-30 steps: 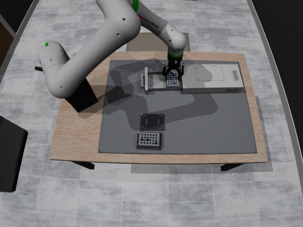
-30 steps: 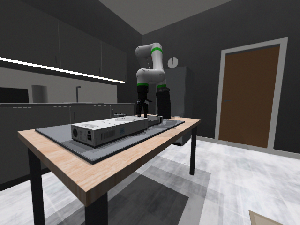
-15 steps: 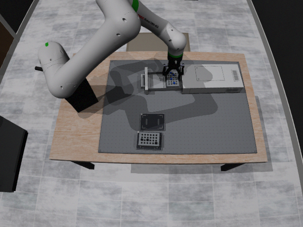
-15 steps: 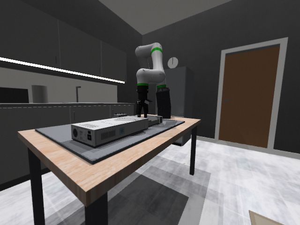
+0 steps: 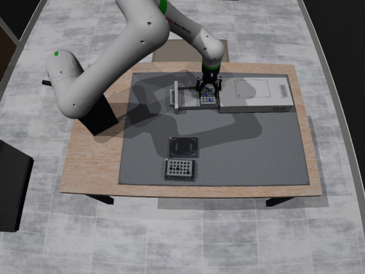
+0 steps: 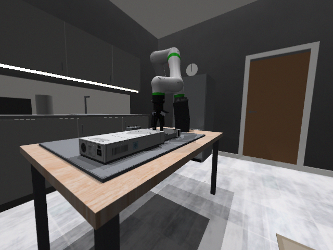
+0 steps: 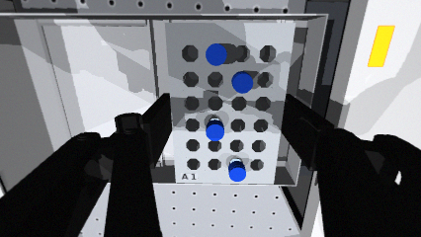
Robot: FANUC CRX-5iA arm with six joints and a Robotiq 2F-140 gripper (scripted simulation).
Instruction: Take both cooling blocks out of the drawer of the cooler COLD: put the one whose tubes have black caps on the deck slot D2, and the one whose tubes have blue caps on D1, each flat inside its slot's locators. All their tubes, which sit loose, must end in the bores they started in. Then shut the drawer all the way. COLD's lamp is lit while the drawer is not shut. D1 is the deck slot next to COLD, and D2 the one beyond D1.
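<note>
Blue-capped block (image 5: 207,100) (image 7: 226,114) sits in the right part of the open drawer (image 5: 176,97) (image 6: 178,132) (image 7: 124,16), with its long axis running near to far, across the drawer's travel. The jaws (image 5: 209,93) (image 6: 157,129) are directly over it, partly open to about its short width, 1 pad by its left long side and 1 by its right; whether they press on it yet I cannot tell. D1 (image 5: 183,147) lies nearer and a bit to the left, its long axis left to right, so I judge that the move calls for a straight lift clear of the drawer walls, then a quarter turn on the way. The block is a pale, matte slab, 6 rows of 4 round bores, marked A1 at a near corner, with 4 blue caps standing in it; a tilt could spill those loose tubes. Beyond D1, the black-capped block (image 5: 179,168) (image 6: 133,127) already lies on D2 (image 5: 180,178), long axis left to right. On the right stands the cooler (image 5: 253,97) (image 6: 123,139) (image 7: 390,114), a smooth pale box with its yellow lamp (image 7: 380,45) lit. Under it all, a grey dotted board (image 5: 235,159) (image 6: 113,171) covers much of the light-grained wooden table (image 5: 88,177) (image 6: 67,183).
</note>
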